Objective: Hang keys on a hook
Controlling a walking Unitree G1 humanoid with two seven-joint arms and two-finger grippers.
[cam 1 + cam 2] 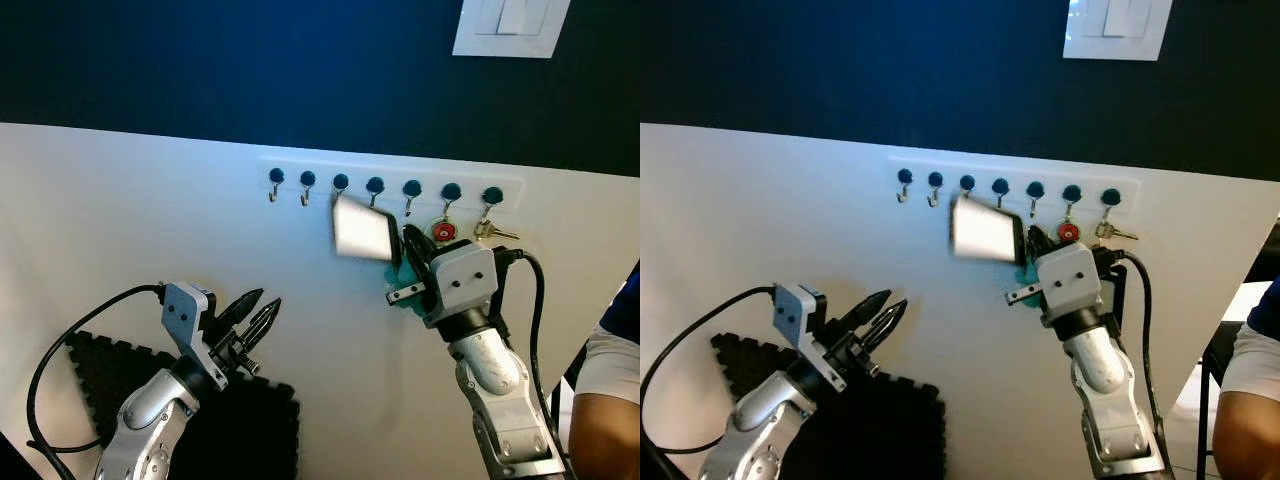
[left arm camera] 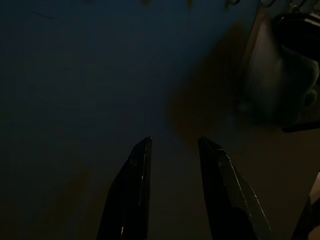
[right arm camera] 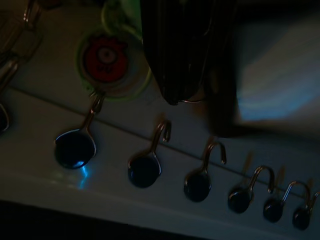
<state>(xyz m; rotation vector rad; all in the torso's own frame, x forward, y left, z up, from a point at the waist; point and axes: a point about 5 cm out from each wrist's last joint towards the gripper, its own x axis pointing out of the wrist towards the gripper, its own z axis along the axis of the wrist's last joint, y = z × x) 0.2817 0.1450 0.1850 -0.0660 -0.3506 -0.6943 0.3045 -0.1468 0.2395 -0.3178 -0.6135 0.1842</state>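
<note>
Black fingers [image 2: 140,190] of the left gripper [image 1: 252,318] hang slightly apart, idle and low. Right gripper [image 1: 408,250] is clamped beside the keys' white tag [image 1: 362,230], held just below the hooks [image 1: 375,187]. Keys look light and dangly, so gripping near the ring seems wisest.

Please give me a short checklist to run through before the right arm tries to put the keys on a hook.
1. Right gripper up at the hook rail: ok.
2. Grip on the keys: cannot tell; the white tag sticks out beside the fingers, the key ring is hidden.
3. Free hooks near the gripper: ok; several bare hooks sit beside the one with the red tag.
4. Ring lined up over a hook tip: cannot tell.
5. Left gripper out of the way: ok, low and open.
6. Person's arm away from the rail: ok.
</note>
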